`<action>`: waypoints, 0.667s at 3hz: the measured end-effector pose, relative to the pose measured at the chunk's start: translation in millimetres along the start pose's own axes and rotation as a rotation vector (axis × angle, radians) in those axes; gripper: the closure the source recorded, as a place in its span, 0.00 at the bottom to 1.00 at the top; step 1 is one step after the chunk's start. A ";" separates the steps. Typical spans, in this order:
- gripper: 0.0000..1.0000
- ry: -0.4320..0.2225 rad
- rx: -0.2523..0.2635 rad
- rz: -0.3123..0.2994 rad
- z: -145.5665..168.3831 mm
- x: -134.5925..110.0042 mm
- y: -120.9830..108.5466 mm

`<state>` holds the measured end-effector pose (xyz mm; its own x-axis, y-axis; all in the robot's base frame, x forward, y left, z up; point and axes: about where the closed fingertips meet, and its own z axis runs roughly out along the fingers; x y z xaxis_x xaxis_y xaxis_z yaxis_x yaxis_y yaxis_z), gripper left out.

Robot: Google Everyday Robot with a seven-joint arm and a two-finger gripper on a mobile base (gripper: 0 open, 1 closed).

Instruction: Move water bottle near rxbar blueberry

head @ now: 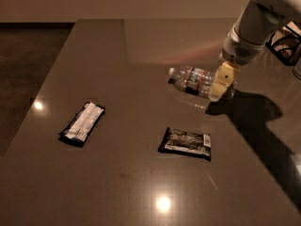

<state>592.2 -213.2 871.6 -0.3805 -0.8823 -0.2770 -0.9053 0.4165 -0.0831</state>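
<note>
The water bottle lies on its side on the table, its white cap pointing left. My gripper hangs over the bottle's base end at the right, its pale finger covering that end. The rxbar blueberry lies flat at the left of the table, dark blue at the edges with a pale centre, far from the bottle. My arm comes in from the upper right.
A blackish bar wrapper with a small white end patch lies in front of the bottle. A dark wire object sits at the far right edge. The table's left edge drops to a dark floor.
</note>
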 end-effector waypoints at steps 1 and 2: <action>0.20 0.036 -0.031 0.009 10.7 3.7 3.9; 0.43 0.048 -0.051 0.011 15.9 4.2 6.9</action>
<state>587.4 -210.5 854.7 -0.3983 -0.8876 -0.2316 -0.9088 0.4160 -0.0314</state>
